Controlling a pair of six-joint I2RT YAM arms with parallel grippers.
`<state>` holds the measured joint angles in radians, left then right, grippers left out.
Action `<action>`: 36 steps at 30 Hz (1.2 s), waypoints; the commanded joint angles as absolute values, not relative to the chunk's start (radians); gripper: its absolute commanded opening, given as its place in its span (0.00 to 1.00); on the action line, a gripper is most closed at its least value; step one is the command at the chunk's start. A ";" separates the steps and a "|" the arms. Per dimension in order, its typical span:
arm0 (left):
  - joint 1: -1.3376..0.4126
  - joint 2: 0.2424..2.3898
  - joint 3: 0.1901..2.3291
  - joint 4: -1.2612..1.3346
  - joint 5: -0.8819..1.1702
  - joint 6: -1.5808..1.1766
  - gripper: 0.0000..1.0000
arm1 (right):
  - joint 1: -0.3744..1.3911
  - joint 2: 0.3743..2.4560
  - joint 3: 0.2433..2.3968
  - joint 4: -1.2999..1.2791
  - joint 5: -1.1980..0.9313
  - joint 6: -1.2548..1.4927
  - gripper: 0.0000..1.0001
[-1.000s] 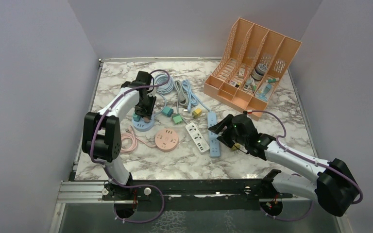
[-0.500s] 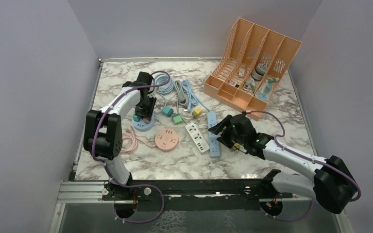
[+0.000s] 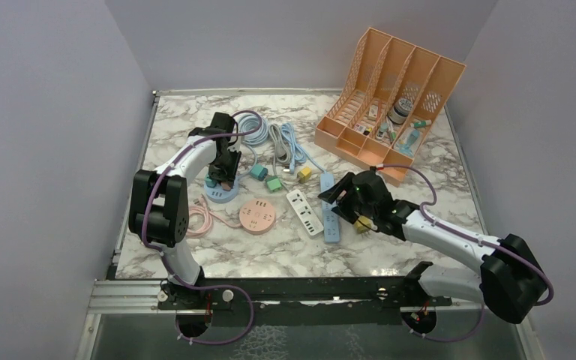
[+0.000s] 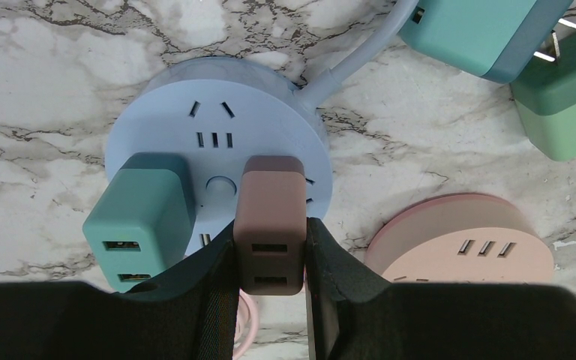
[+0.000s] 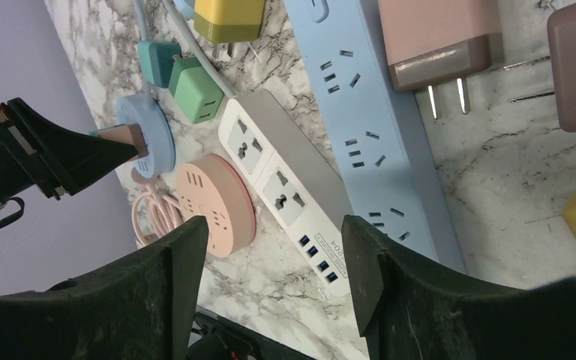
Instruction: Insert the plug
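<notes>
My left gripper (image 4: 270,251) is shut on a brown USB plug (image 4: 270,202) and holds it upright on the round blue socket (image 4: 217,112), next to a teal plug (image 4: 139,217) that stands in the same socket. From above, the left gripper (image 3: 223,172) is over the blue socket (image 3: 220,195) at the table's left. My right gripper (image 3: 343,201) is open and empty, hovering over the blue power strip (image 3: 330,214). In the right wrist view the right gripper (image 5: 274,251) frames the white power strip (image 5: 285,187).
A round pink socket (image 3: 257,215) lies near the blue one. Loose teal (image 3: 259,172), green (image 3: 274,184) and yellow (image 3: 304,173) plugs and coiled cables (image 3: 270,139) lie mid-table. An orange file organizer (image 3: 390,97) stands back right. A yellow plug (image 3: 361,224) lies by the right arm.
My right gripper has barely moved, over the blue power strip. The left gripper stays on the brown plug at the blue socket.
</notes>
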<state>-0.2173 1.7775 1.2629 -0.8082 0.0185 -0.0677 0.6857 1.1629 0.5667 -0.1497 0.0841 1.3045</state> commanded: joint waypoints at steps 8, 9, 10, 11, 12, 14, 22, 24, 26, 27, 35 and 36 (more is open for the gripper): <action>-0.216 1.726 1.271 -0.787 0.189 -0.106 0.49 | 0.686 1.154 0.634 -0.194 0.167 1.194 0.67; -0.215 1.710 1.284 -0.789 0.200 -0.107 0.51 | 0.686 1.149 0.639 -0.207 0.178 1.188 0.68; -0.215 1.669 1.291 -0.788 0.209 -0.106 0.53 | 0.686 1.142 0.643 -0.214 0.190 1.176 0.68; -0.216 1.650 1.297 -0.791 0.206 -0.107 0.55 | 0.686 1.136 0.645 -0.217 0.199 1.165 0.68; -0.216 1.635 1.304 -0.796 0.192 -0.110 0.57 | 0.686 1.129 0.645 -0.211 0.204 1.143 0.68; -0.215 1.615 1.318 -0.810 0.166 -0.103 0.59 | 0.686 1.116 0.646 -0.198 0.209 1.092 0.68; -0.216 1.507 1.291 -0.761 0.193 -0.137 0.60 | 0.685 1.144 0.729 -0.196 0.163 0.804 0.69; -0.215 1.452 1.231 -0.689 0.259 -0.172 0.60 | 0.686 1.176 0.758 -0.205 0.156 0.747 0.69; -0.216 1.380 1.142 -0.588 0.348 -0.222 0.60 | 0.685 1.213 0.793 -0.210 0.133 0.694 0.69; -0.216 1.342 1.098 -0.535 0.397 -0.248 0.60 | 0.686 1.233 0.811 -0.210 0.118 0.676 0.69; -0.216 1.023 0.797 -0.306 0.331 -0.376 0.75 | 0.696 1.449 0.979 -0.145 -0.134 0.562 0.66; -0.216 0.989 0.781 -0.304 0.311 -0.384 0.77 | 0.703 1.484 1.005 -0.145 -0.134 0.564 0.65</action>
<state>-0.2127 1.1084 0.8417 -0.4332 0.3401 -0.3046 0.6872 1.3945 0.9184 -0.1848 -0.0105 0.6308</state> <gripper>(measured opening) 0.716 0.661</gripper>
